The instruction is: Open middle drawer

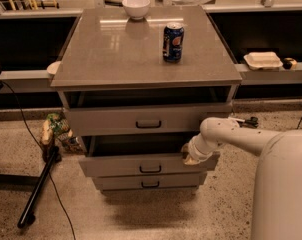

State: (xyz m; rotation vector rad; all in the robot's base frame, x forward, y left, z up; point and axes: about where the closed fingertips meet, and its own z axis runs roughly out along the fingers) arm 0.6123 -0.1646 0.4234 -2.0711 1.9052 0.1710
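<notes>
The grey cabinet (146, 54) has three flat drawers with dark loop handles. The middle drawer (116, 166) stands pulled out towards me, with a dark gap above its front; its handle (150, 169) is free. My gripper (190, 155) is at the right end of that drawer's top edge, at the end of my white arm (231, 134), which reaches in from the right. The top drawer (106, 120) is also out a little. The bottom drawer (116, 183) sits further in.
A blue soda can (173, 42) and a white bowl (136, 7) stand on the cabinet top. A white food box (262, 60) lies on the right shelf. A black pole (38, 186), cables and a bag (57, 126) are on the floor at left.
</notes>
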